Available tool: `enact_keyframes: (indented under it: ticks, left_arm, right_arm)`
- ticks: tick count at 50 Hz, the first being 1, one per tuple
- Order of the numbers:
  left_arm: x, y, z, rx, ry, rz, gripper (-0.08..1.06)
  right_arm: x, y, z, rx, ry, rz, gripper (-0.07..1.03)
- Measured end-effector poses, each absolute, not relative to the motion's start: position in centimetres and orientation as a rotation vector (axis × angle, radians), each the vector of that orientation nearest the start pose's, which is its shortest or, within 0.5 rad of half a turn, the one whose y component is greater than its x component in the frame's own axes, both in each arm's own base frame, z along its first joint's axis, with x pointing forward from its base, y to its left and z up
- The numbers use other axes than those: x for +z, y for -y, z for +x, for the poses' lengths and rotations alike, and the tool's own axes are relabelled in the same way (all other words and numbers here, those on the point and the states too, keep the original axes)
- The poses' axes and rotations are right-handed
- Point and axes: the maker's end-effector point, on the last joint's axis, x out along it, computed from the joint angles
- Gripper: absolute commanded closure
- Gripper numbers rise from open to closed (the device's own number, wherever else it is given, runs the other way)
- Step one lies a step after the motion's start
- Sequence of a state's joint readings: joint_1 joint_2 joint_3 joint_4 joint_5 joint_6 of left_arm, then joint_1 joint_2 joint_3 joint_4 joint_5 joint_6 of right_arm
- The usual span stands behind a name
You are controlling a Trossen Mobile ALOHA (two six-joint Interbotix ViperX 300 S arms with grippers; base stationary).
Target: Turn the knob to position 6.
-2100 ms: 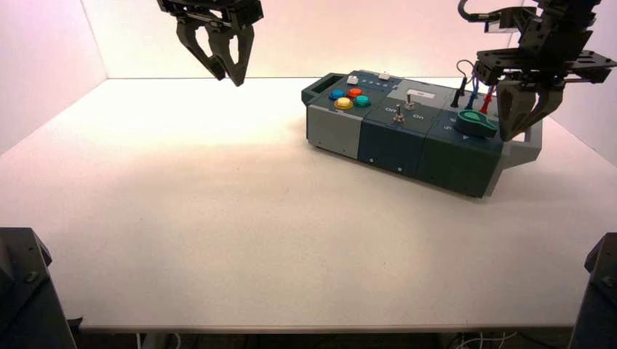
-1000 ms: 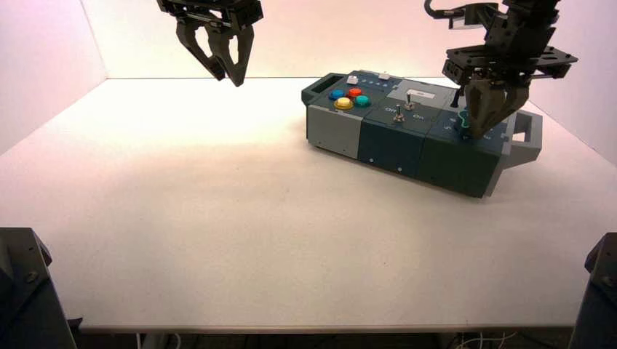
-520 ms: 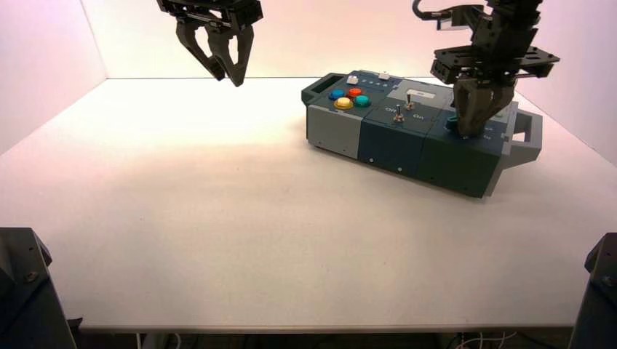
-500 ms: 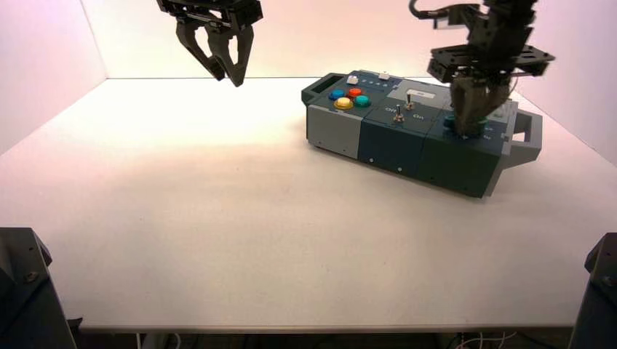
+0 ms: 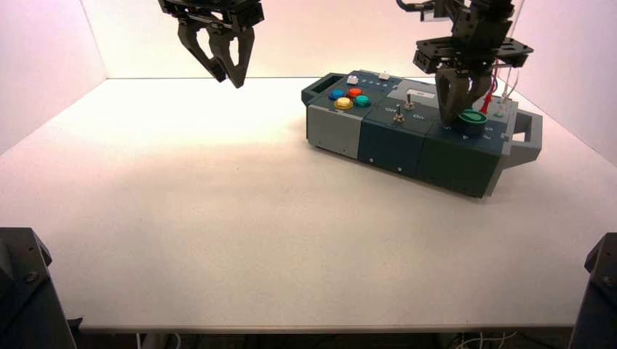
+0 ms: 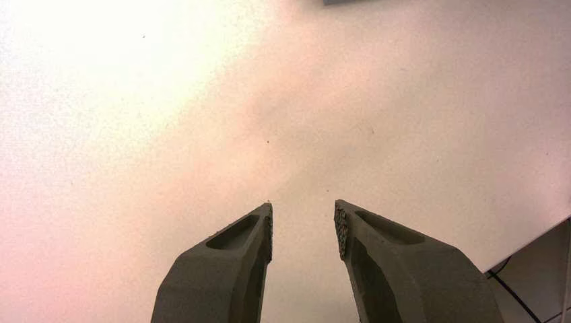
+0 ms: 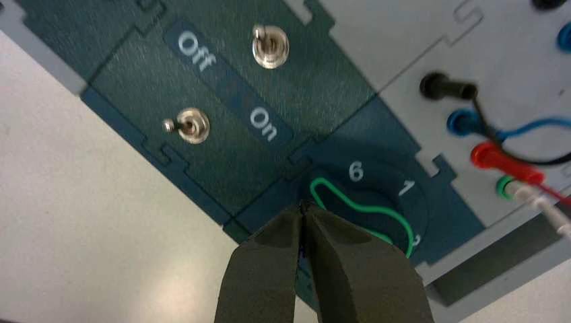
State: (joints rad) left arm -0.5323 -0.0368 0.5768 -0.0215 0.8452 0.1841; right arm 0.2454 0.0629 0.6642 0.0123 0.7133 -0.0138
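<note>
My shut right hand at the knob

My right hand (image 7: 303, 205) is closed with nothing between its fingers, by the knob (image 7: 363, 208) near the box's (image 5: 407, 138) right end. My left hand (image 5: 230, 76) waits open and empty above the table (image 5: 218, 218).

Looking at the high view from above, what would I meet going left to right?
Left jaws → blue button → red button → teal button → front switch → right jaws → knob → box's right handle
</note>
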Motion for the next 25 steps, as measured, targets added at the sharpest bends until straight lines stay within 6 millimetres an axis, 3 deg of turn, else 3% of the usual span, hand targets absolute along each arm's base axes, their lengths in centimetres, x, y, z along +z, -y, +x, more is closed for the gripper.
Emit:
enact_keyframes:
  ticks: [25]
  left_arm:
    - [9.9, 17.4, 29.0, -0.574, -1.33, 0.501, 0.49]
  right_arm:
    - [4.7, -8.4, 32.9, 0.212, -1.425, -0.177, 0.99]
